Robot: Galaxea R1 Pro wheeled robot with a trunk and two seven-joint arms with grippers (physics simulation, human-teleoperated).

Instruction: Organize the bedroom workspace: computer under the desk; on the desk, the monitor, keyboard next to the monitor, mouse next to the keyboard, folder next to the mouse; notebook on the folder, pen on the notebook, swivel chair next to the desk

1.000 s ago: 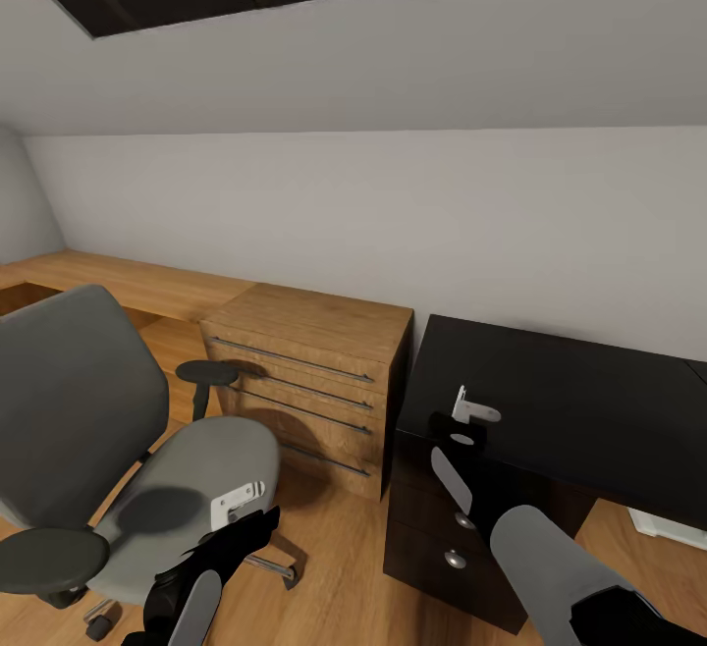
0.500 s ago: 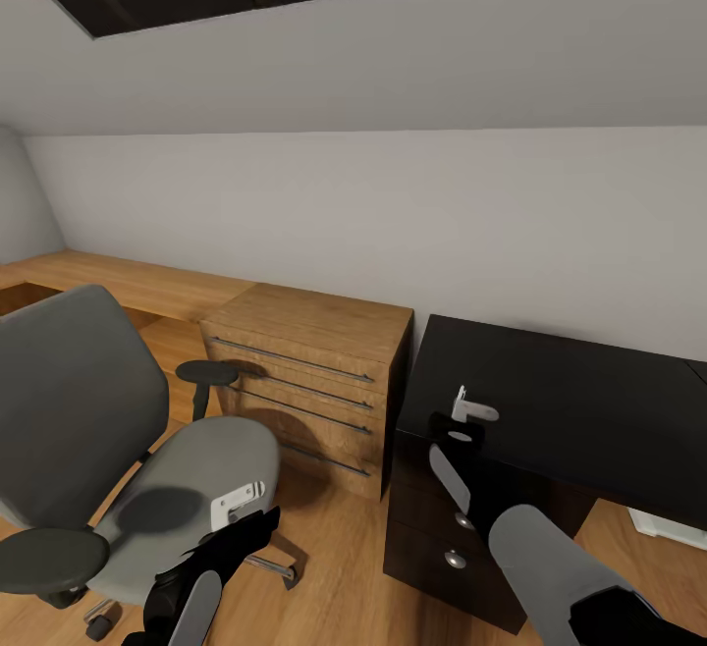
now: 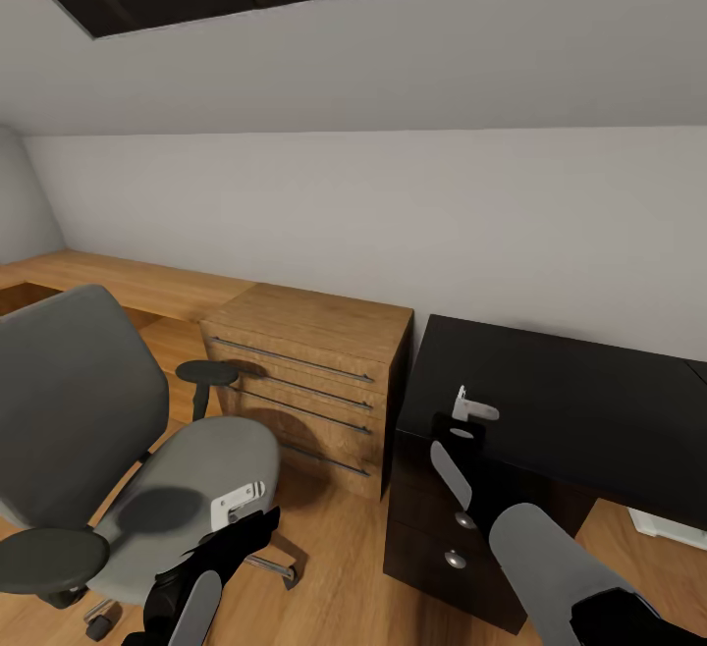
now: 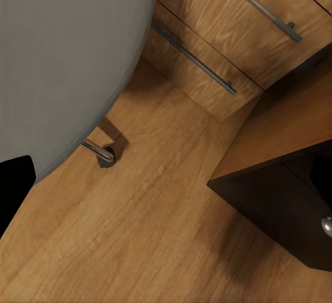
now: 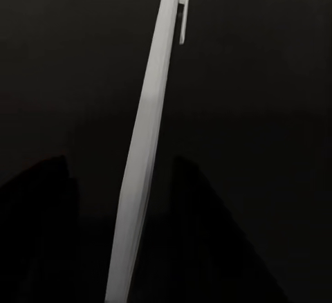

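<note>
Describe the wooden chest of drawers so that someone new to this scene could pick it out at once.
Start at the white back wall under the sloped ceiling. Against it stands the wooden chest, between the grey swivel chair and the black desk, its side a narrow gap away from the desk's. Long horizontal bar handles mark its drawers, whereas the desk's black drawers have round silver knobs.

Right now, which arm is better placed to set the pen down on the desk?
Right: its gripper is over the desk and the pen is in it. The left gripper is by the swivel chair.
</note>
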